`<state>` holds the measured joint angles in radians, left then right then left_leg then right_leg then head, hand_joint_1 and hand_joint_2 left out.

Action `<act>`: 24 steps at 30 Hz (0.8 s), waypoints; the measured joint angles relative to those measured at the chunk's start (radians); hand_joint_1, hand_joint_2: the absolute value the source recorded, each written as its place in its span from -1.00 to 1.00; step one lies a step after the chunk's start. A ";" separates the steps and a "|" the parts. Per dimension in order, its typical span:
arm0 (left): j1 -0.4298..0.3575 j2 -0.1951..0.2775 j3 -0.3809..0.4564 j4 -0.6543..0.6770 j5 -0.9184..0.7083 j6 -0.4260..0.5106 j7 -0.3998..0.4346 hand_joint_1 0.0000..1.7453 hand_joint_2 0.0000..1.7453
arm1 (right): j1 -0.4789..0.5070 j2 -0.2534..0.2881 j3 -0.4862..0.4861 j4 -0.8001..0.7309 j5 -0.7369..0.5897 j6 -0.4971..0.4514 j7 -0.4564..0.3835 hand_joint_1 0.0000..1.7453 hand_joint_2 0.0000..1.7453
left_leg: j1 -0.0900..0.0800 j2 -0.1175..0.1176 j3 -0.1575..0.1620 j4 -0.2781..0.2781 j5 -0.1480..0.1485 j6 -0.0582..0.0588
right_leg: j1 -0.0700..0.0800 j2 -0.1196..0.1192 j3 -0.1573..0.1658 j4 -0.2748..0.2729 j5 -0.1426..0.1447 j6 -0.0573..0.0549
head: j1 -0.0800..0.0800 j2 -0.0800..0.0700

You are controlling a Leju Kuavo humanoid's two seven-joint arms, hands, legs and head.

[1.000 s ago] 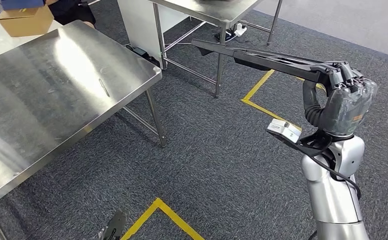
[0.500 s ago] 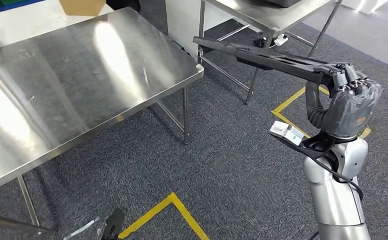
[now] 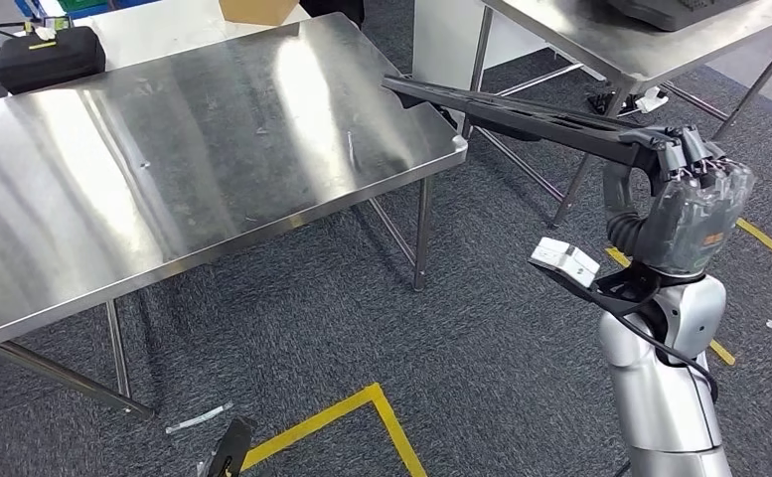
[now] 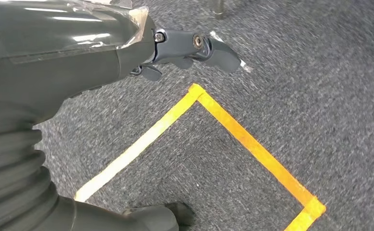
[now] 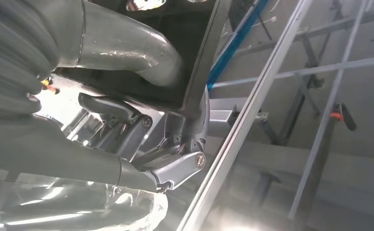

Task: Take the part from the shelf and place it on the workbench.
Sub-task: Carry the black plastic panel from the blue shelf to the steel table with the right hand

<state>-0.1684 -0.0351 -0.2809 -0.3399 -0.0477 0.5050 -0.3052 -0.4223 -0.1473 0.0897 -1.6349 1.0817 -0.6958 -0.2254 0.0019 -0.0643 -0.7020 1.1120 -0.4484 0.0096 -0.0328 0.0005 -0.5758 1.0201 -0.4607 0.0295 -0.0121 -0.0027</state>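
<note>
Right hand [image 3: 694, 214] has its fingers [image 3: 688, 151] wrapped tight around one end of the part [image 3: 521, 111], a long flat black piece held up in the air, its far tip over the corner of the steel bench [image 3: 163, 169]. Left hand [image 4: 103, 43] hangs over the carpet, fingers [image 4: 213, 48] loosely apart, holding nothing.

Workbench [image 3: 163, 179] cut off at left edge, cardboard box [image 3: 257, 10] cropped — top edge
</note>
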 joint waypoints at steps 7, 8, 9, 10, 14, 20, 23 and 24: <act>0.001 0.000 0.002 0.000 0.003 0.000 0.000 -1.00 1.00 | 0.000 0.014 0.001 -0.001 0.000 0.000 -0.008 1.00 1.00 | 0.009 0.103 -0.010 0.036 0.006 -0.012 | 0.009 -0.085 0.008 0.001 -0.011 -0.007 | -0.008 0.000; 0.000 -0.001 0.002 0.000 0.003 0.001 -0.001 -1.00 1.00 | -0.001 0.015 0.001 -0.001 0.000 0.000 -0.009 1.00 1.00 | 0.007 0.122 0.023 -0.022 0.024 -0.008 | 0.014 -0.096 0.010 0.002 -0.015 -0.002 | -0.007 0.000; -0.002 -0.001 0.002 0.000 0.003 0.001 -0.001 -1.00 1.00 | -0.003 0.016 0.001 -0.001 -0.001 0.000 -0.009 1.00 1.00 | 0.003 0.134 0.043 -0.058 0.031 -0.003 | 0.019 -0.106 0.012 0.002 -0.018 0.003 | -0.004 0.000; -0.002 -0.001 0.003 0.000 0.003 0.001 -0.001 -1.00 1.00 | -0.005 0.016 0.002 -0.001 -0.001 0.000 -0.010 1.00 1.00 | -0.002 0.137 0.051 -0.072 0.030 0.003 | 0.023 -0.116 0.014 0.001 -0.019 0.008 | -0.002 0.000; -0.003 0.001 0.004 0.000 0.000 0.002 -0.001 -1.00 1.00 | -0.020 0.021 0.005 -0.001 -0.002 0.000 -0.011 1.00 1.00 | -0.002 0.085 0.052 -0.084 0.040 0.032 | 0.022 -0.097 0.005 0.028 -0.043 0.025 | 0.003 0.000; -0.005 -0.001 0.006 0.000 -0.004 -0.004 0.001 -1.00 1.00 | -0.025 0.017 0.006 0.007 -0.005 0.000 -0.011 1.00 1.00 | 0.001 -0.001 0.053 -0.086 0.045 0.044 | 0.017 -0.003 -0.125 0.273 -0.115 0.032 | 0.010 0.000; -0.005 0.000 0.006 0.000 -0.003 -0.011 0.005 -1.00 1.00 | -0.037 0.015 0.008 0.014 -0.014 0.000 -0.015 1.00 1.00 | 0.001 -0.044 0.052 -0.083 0.048 0.038 | 0.010 0.038 -0.043 0.080 -0.030 0.049 | 0.011 0.000; -0.006 0.000 0.006 0.000 -0.003 -0.012 0.006 -1.00 1.00 | -0.043 0.015 0.008 0.016 -0.016 0.000 -0.018 1.00 1.00 | 0.000 -0.055 0.049 -0.082 0.050 0.033 | 0.008 0.052 -0.023 0.034 -0.012 0.046 | 0.010 0.000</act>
<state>-0.1740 -0.0350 -0.2745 -0.3399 -0.0508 0.4927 -0.2990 -0.4651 -0.1323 0.0978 -1.6185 1.0657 -0.6958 -0.2432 0.0017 -0.1191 -0.6532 1.0296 -0.3981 0.0426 -0.0245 0.0528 -0.5983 1.0539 -0.4732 0.0755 -0.0021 -0.0027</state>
